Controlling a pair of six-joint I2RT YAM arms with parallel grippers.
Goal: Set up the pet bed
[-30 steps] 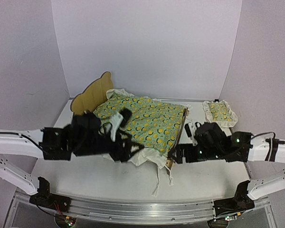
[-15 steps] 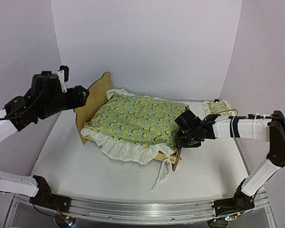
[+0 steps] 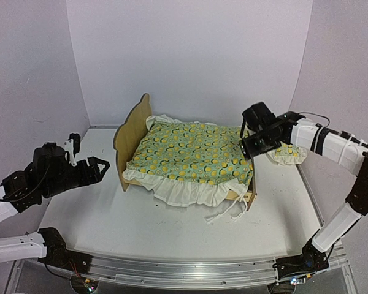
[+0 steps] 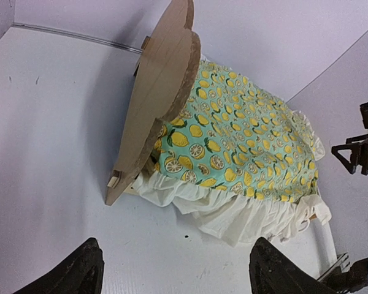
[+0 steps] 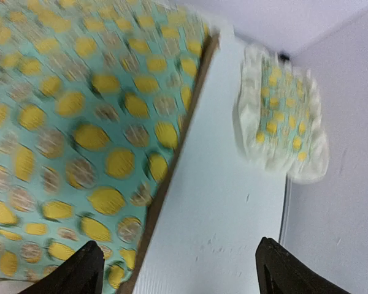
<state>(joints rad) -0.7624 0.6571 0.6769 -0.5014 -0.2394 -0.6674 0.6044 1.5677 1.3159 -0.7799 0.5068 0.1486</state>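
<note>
The pet bed (image 3: 132,130) stands mid-table with its plywood headboard (image 4: 162,92) upright at the left. A lemon-print ruffled blanket (image 3: 193,153) covers it and hides the mattress. My left gripper (image 3: 98,166) hovers left of the headboard, open and holding nothing; its own view shows bare table between its fingertips (image 4: 175,266). Over the bed's far foot corner my right gripper (image 3: 248,146) is open and empty, above the table strip (image 5: 178,269) between the foot rail (image 5: 175,165) and the small pillow (image 5: 282,116).
The matching ruffled pillow (image 3: 289,153) lies on the table at the back right, close to the right wall. Blanket ties (image 3: 227,211) trail onto the table by the bed's near foot corner. White walls close the back and both sides.
The bed has shifted right and turned slightly. My left arm moved from over the bed to left of the headboard. My right gripper rose and moved back toward the pillow.
</note>
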